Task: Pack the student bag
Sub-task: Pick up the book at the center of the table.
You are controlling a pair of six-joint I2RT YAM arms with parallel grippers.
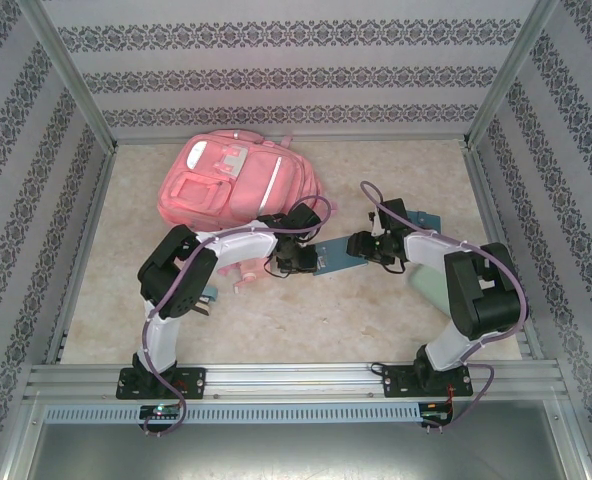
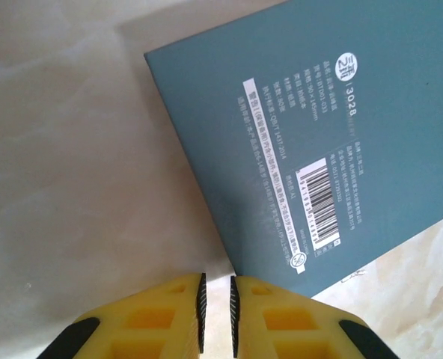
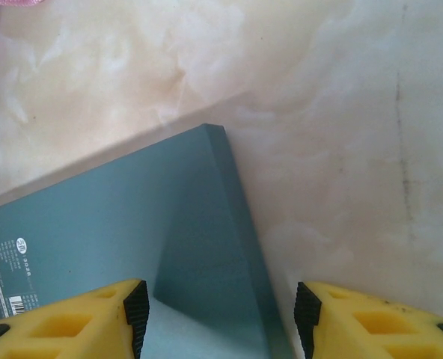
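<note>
Student bag (image 1: 231, 180) flat at table's 11 o'clock, left arm (image 1: 238, 245) across its 6 o'clock edge. Teal book (image 1: 334, 256) at bag's 4 o'clock. Left gripper (image 2: 218, 283): narrow slit at book corner, grip unclear. Right gripper (image 3: 220, 295): wide, straddling the book's short edge.

Left claw (image 2: 217, 292) pinched, right claw (image 3: 221, 299) parted
</note>
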